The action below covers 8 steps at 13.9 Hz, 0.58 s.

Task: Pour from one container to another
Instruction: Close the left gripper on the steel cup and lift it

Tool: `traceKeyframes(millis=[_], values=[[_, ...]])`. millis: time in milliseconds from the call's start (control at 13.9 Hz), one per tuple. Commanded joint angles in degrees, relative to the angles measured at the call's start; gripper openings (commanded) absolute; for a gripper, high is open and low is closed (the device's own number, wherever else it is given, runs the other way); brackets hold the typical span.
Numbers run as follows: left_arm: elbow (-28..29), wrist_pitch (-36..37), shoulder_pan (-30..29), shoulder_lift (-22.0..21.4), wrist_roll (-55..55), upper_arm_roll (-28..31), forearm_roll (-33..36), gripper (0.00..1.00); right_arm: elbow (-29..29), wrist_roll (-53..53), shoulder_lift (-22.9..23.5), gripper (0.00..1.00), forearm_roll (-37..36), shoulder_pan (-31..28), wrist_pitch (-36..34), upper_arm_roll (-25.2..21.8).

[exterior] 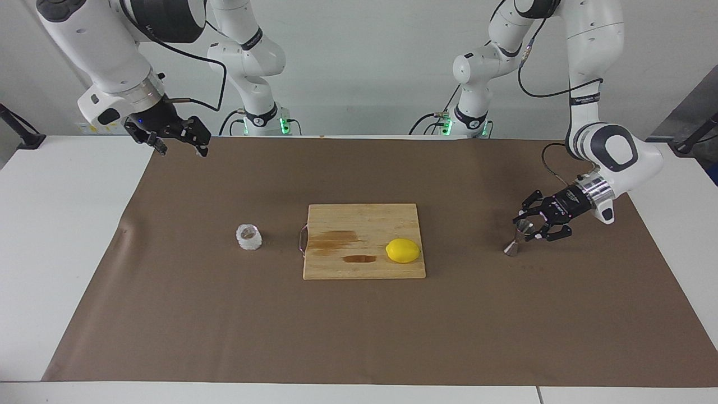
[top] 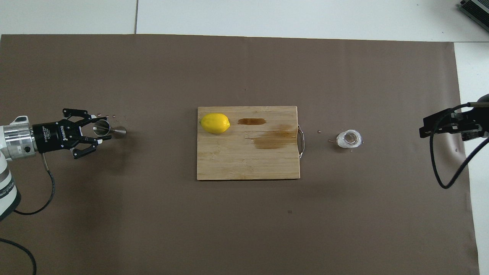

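Down at the left arm's end of the table, one small shiny steel jigger (exterior: 516,238), hourglass-shaped with a narrow waist, stands on the matte brown paper mat (exterior: 359,331), and the left gripper (exterior: 528,229) is closing its still well-spread fingers around the upper cone; whether the pads actually press the metal is hard to make out. One squat clear glass cup (exterior: 249,237) with a bumpy, frosty wall sits upright toward the right arm's end, beside the wire handle of one pale wooden cutting board (exterior: 363,216) at the mat's middle. A single smooth yellow lemon (exterior: 403,250) lies on the board next to two dark wet-looking stains. Whether the cup holds anything cannot be told. The right gripper (exterior: 178,142) hangs spread wide over the mat's edge at the right arm's end, holding nothing, its arm waiting.
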<state>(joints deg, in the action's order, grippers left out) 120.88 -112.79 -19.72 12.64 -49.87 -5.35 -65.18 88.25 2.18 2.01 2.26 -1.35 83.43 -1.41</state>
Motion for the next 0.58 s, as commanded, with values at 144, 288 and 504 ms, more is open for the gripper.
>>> traceKeyframes(millis=[144,288,504], values=[[1.4,-0.8,0.6,-1.7,1.0,0.5,-1.4,0.00,0.4,0.7,-0.6,1.00,-0.1,-0.6,0.3,0.5],[0.4,-0.3,0.7,-1.7,0.0,0.5,-1.3,0.00,0.4,0.7,-0.6,1.00,-0.1,-0.6,0.2,0.5],[-1.5,0.6,2.0,-2.2,-3.7,0.0,-1.0,0.00,0.4,0.7,-0.6,1.00,-0.1,-0.6,0.3,0.5]])
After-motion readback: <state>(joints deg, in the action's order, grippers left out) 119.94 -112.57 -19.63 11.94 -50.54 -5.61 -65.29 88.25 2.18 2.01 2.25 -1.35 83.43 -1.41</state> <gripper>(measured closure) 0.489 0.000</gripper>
